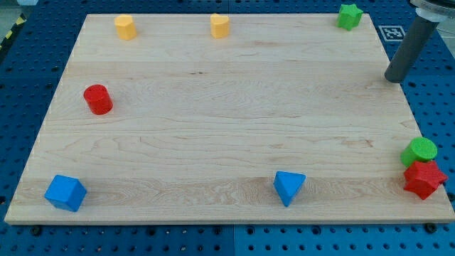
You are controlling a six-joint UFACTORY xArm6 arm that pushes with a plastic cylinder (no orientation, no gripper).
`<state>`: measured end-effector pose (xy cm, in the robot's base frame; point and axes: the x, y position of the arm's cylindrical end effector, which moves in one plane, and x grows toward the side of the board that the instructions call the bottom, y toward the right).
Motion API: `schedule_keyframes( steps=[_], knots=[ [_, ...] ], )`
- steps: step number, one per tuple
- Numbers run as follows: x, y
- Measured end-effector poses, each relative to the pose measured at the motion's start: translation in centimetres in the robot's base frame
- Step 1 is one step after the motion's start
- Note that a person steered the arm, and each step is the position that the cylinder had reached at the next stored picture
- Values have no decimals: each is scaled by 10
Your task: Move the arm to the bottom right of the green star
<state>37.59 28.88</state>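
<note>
The green star [349, 16] sits at the board's top right corner. My tip [393, 78] is the lower end of the dark rod that comes down from the view's top right. It rests near the board's right edge, below and to the right of the green star, apart from it. No block touches the tip.
A yellow block [126, 27] and a second yellow block [220, 25] sit along the top edge. A red cylinder [98, 99] is at the left. A blue cube [65, 193] and blue triangle [288, 187] are at the bottom. A green cylinder [419, 151] and red star [424, 178] are at bottom right.
</note>
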Motion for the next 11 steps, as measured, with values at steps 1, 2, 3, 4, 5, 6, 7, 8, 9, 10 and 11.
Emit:
schedule_keyframes(
  steps=[1, 2, 3, 4, 5, 6, 7, 8, 9, 10, 11],
  knots=[
    [-4, 0],
    [-7, 0],
    [-10, 0],
    [-13, 0],
    [-17, 0],
    [-19, 0],
    [-21, 0],
    [-22, 0],
    [-22, 0],
    [-23, 0],
    [-24, 0]
  ],
)
